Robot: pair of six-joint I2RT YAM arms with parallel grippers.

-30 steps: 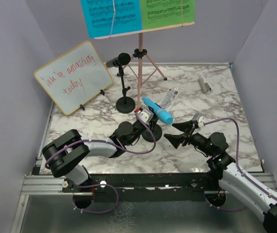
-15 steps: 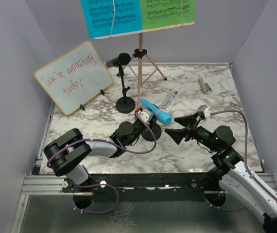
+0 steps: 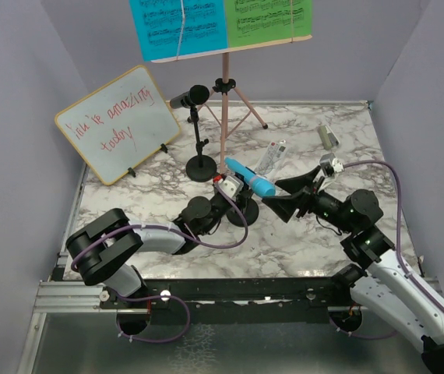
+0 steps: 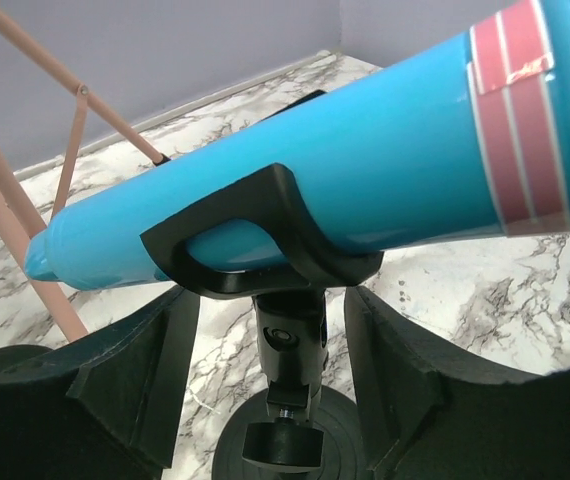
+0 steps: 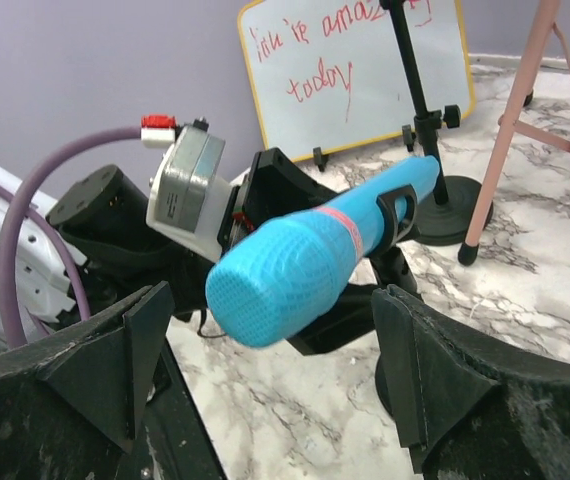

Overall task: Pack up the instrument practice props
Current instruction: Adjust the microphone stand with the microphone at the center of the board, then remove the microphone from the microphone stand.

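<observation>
The blue microphone (image 3: 249, 178) lies tilted in the clip of a black round-based holder (image 3: 244, 215). My left gripper (image 3: 234, 204) is open, with a finger on each side of the holder's stem (image 4: 290, 345) and a gap on both sides. The microphone (image 4: 345, 170) sits just above it. My right gripper (image 3: 281, 195) is open and wide, with the microphone's mesh head (image 5: 290, 270) just beyond its fingertips (image 5: 115, 350). The black microphone (image 3: 191, 97) sits on its own holder (image 3: 201, 167). The pink tripod stand (image 3: 224, 109) carries the blue sheet (image 3: 179, 27) and the green sheet (image 3: 269, 19).
A yellow-framed whiteboard (image 3: 117, 123) leans at the back left. A small grey-green block (image 3: 328, 136) lies at the back right. A white flat packet (image 3: 272, 156) lies behind the blue microphone. Purple walls close in the table on three sides.
My right gripper has risen and moved away from the near edge, up to the blue microphone's head. The left gripper has barely moved at the holder.
</observation>
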